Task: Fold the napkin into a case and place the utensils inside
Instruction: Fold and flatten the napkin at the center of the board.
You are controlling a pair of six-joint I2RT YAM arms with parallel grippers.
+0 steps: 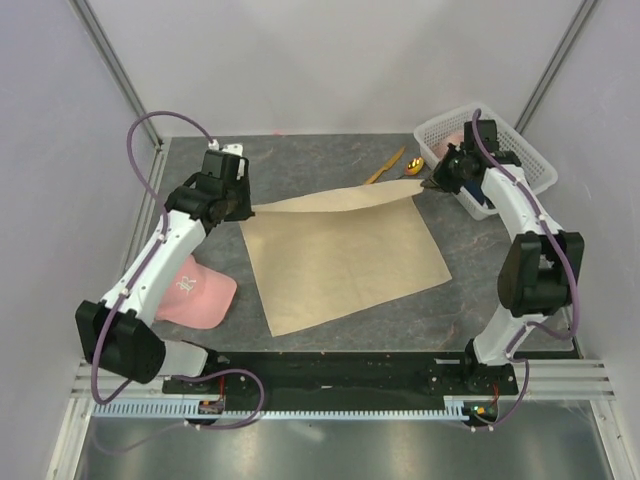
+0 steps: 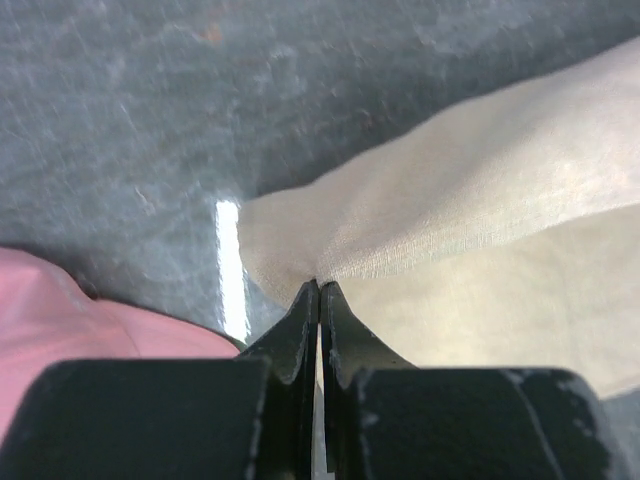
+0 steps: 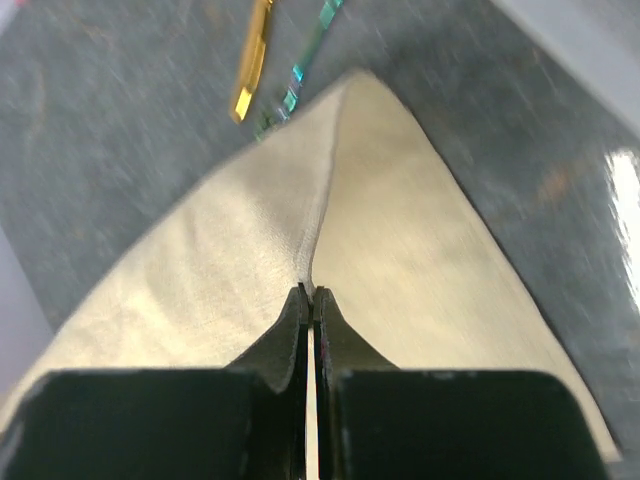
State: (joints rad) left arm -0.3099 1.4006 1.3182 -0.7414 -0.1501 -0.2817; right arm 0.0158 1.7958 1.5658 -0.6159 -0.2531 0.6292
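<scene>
Near the worktop's [image 1: 300, 160] far edge, the left claw [image 1: 246, 210] and right claw [image 1: 428, 184] each clench a lifted corner of the napkin [image 1: 340, 260] spread mid-worktop, with the knife [image 1: 384, 168] and spoon [image 1: 413, 165] just beyond, the spoon's handle barely discernible.

The table [image 1: 330, 165] is a dark grey slab with a stone pattern. A beige napkin [image 1: 340, 260] lies across its middle, one corner close to the near edge and the far edge raised off the surface. A pink cap [image 1: 195, 290] sits by the left edge. A white basket [image 1: 520, 150] stands in the far right corner. Just left of it, an orange knife [image 1: 384, 167] and a spoon [image 1: 413, 165] lie side by side.
</scene>
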